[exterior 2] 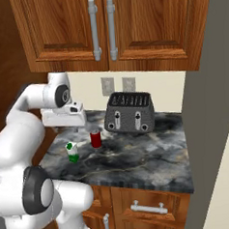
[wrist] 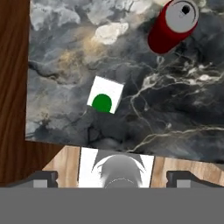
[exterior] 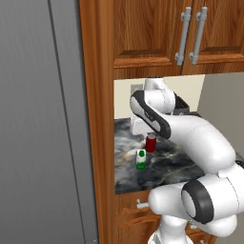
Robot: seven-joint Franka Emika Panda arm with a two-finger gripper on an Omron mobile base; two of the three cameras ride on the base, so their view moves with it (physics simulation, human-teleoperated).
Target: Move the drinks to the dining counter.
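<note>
I see my tool [wrist: 112, 177] hovering above the surface [wrist: 175, 109] — fingers spread wide, holding nothing. Below it stands the carton [wrist: 105, 95], the red can [wrist: 173, 25] near.

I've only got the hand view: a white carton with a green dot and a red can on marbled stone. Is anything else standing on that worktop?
Observer: Yes. A black toaster stands against the back wall, behind the red can and to its right in the right base view.
Operator: Is the carton white all the way down its sides?
Observer: No. The white carton has a green base.
Operator: What's overhead if I lift straight up?
Observer: Wooden wall cabinets with two metal handles hang above the worktop.
</note>
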